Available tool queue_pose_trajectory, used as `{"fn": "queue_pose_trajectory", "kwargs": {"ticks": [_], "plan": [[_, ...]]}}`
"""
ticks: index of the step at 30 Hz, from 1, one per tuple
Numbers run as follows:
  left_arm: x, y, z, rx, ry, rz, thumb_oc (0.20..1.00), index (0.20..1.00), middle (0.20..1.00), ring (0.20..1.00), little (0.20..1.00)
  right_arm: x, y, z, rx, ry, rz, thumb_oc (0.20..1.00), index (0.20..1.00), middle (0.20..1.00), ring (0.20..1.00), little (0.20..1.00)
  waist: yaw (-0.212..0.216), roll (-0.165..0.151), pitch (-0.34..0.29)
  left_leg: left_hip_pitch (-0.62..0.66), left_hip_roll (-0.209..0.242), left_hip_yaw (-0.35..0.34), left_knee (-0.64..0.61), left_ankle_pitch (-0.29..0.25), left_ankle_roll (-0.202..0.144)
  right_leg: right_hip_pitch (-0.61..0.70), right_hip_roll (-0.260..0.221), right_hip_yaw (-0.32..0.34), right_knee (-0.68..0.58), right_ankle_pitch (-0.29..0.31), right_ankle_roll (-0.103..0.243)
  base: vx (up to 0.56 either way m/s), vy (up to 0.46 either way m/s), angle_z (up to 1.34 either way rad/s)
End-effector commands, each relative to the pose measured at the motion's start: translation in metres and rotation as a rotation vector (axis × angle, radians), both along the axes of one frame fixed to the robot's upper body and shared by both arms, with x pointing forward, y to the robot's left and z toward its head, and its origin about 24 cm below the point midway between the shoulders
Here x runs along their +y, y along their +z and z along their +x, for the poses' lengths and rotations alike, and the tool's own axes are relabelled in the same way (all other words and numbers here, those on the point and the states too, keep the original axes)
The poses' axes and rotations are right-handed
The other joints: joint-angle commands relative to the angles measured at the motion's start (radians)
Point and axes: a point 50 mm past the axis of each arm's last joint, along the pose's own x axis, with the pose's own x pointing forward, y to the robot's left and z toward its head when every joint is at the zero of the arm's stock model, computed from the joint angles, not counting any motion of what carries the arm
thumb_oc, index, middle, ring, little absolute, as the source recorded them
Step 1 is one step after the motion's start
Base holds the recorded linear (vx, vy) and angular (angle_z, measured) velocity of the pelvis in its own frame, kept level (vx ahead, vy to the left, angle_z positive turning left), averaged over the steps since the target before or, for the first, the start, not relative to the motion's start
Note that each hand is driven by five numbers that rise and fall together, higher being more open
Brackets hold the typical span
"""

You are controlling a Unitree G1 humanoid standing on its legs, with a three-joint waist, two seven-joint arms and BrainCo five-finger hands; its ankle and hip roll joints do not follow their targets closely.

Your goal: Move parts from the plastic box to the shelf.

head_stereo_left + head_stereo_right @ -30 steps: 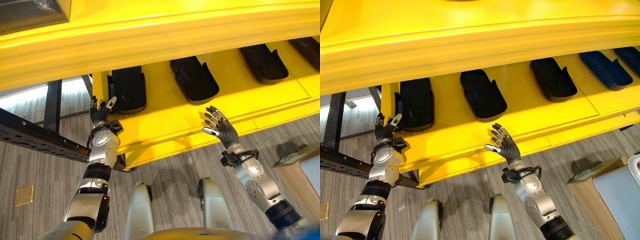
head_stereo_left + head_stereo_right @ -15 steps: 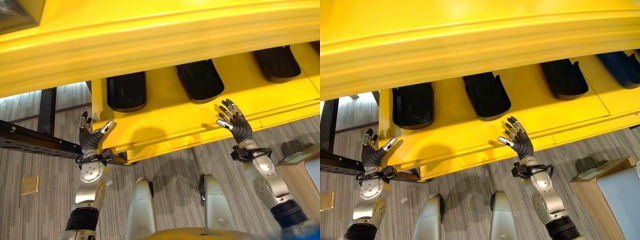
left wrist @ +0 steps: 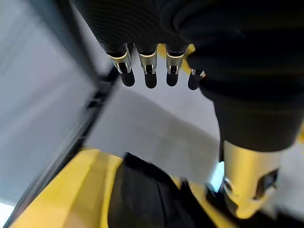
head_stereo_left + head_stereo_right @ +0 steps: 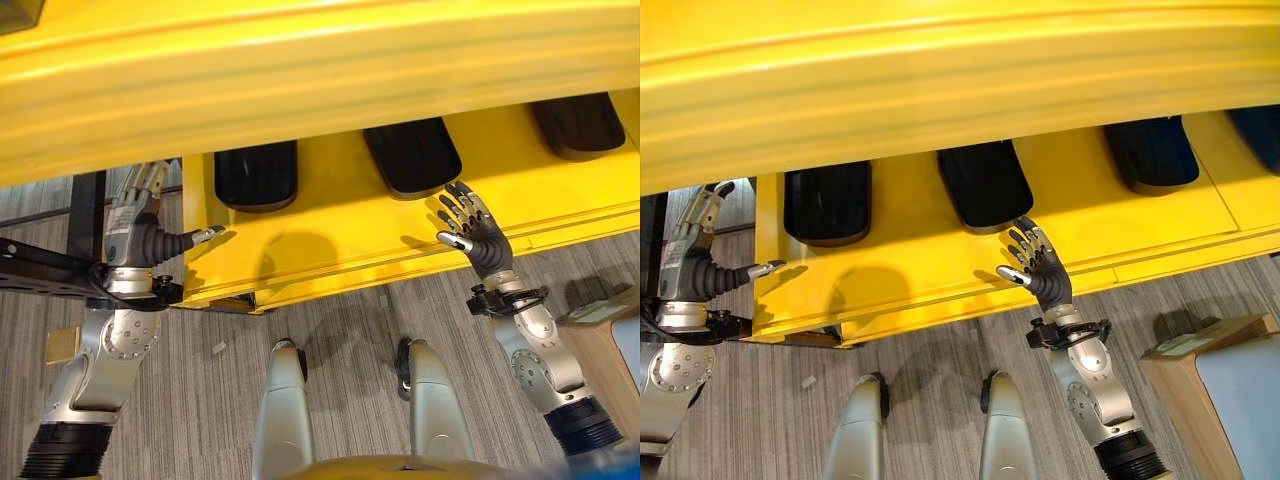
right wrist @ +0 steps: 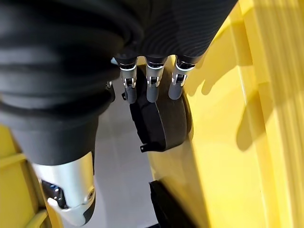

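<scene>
The black parts point(image 4: 256, 177) I am meant to be shelving lie in a row on the lower yellow shelf point(image 4: 330, 245), under the upper shelf's overhang, and neither of my hands holds one. The nearest to my left hand point(image 4: 135, 235) is the leftmost part, lying just beyond and to the inside of my thumb. The next one along point(image 4: 412, 157) sits just past the fingertips of my right hand point(image 4: 470, 228).

A second ago my left hand was up at the shelf's left corner, right beside that leftmost part. Since then it has drawn back and outward, and it now hangs off the left end of the shelf, beside the dark rack rail point(image 4: 45, 265). The fingers are straight and apart, the thumb pointing toward the shelf edge, nothing in the palm. My right hand has kept its fingers spread and empty over the front lip of the shelf. My head has also shifted, so the whole row sits differently in view without the parts themselves having moved.

I judge from this that a part has just been set down and released. Both hands being empty, the next thing is to turn back to the plastic box for another part.
</scene>
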Motion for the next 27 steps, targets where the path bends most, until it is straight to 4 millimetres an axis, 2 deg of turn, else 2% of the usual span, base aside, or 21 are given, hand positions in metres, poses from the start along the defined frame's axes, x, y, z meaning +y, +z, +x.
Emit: {"fn": "queue_pose_trajectory", "kwargs": {"ticks": [1,9,18,27], "plan": [[0.001,0.028,0.009,-0.121,0.005,0.126,1.000,1.000,1.000,1.000,1.000,0.004,0.012,-0.003,-0.093,0.036,0.006,1.000,1.000,1.000,1.000,1.000,0.000,-0.020,-0.110,-0.021,-0.003,0.003,-0.001,0.054,0.046,-0.020,-0.001,0.035,-0.023,0.089,-0.015,0.00,0.000,0.00],[-0.008,0.032,0.038,-0.132,0.035,0.143,1.000,1.000,1.000,1.000,1.000,0.006,0.009,-0.003,-0.075,0.027,0.002,1.000,1.000,1.000,1.000,1.000,-0.022,-0.020,-0.132,-0.037,0.004,0.003,0.002,0.056,0.046,-0.043,0.006,0.039,-0.019,0.089,-0.017,0.00,0.000,0.00],[-0.008,0.010,0.061,-0.036,0.104,0.079,1.000,1.000,1.000,1.000,1.000,0.005,0.008,-0.003,-0.067,0.017,0.000,1.000,1.000,1.000,1.000,1.000,-0.037,-0.023,-0.135,-0.043,0.007,0.007,0.011,0.056,0.046,-0.050,0.009,0.044,-0.012,0.090,-0.019,0.00,0.000,0.00],[-0.020,0.004,0.077,-0.006,0.103,0.061,1.000,1.000,1.000,1.000,1.000,0.007,0.009,-0.004,-0.064,0.024,-0.006,1.000,1.000,1.000,1.000,1.000,-0.049,-0.028,-0.138,-0.053,0.010,0.008,0.016,0.059,0.048,-0.065,0.013,0.048,-0.009,0.094,-0.019,0.00,0.000,0.00]]}}
